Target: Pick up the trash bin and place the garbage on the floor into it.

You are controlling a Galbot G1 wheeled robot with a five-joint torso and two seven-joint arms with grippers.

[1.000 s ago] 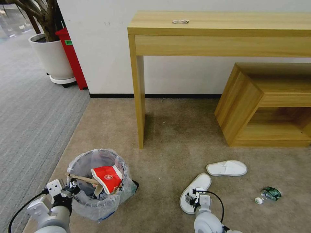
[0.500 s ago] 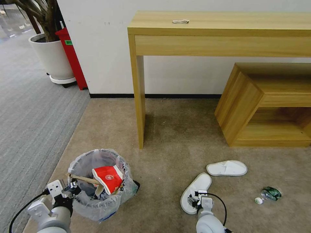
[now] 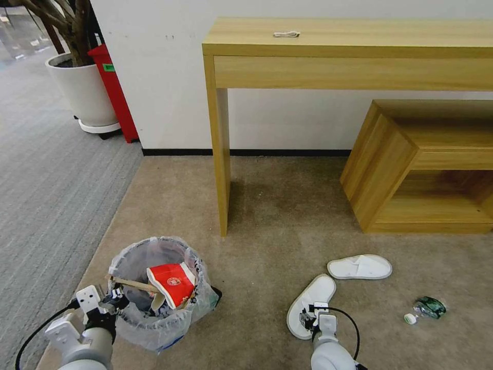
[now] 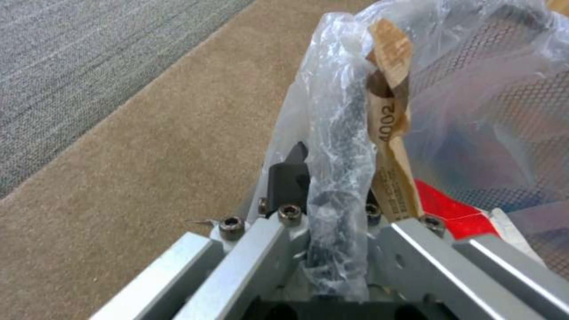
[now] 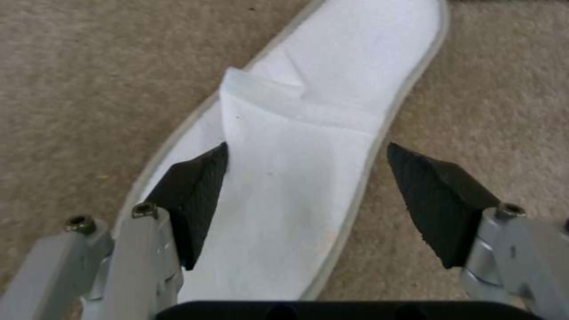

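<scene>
The trash bin (image 3: 154,313), black with a clear bag over its rim, stands on the beige floor (image 3: 267,241) at the lower left. It holds a red-white paper cup (image 3: 172,282) and a wooden stick (image 3: 127,282). My left gripper (image 3: 114,299) is shut on the bin's near rim (image 4: 346,129), bag and all. My right gripper (image 3: 314,317) hangs open over a white slipper (image 3: 310,298). In the right wrist view the slipper (image 5: 308,133) lies between the two pads (image 5: 195,195). A second slipper (image 3: 359,267), a crushed green bottle (image 3: 430,307) and a white cap (image 3: 410,318) lie to the right.
A tall wooden table (image 3: 349,51) stands against the wall, its leg (image 3: 221,154) just beyond the bin. A low wooden shelf unit (image 3: 426,169) sits at the right. Grey striped carpet (image 3: 46,180), a potted plant (image 3: 84,92) and a red box (image 3: 115,92) are at the left.
My right gripper has sunk a little lower over the near slipper. The left gripper and the bin have barely shifted.
</scene>
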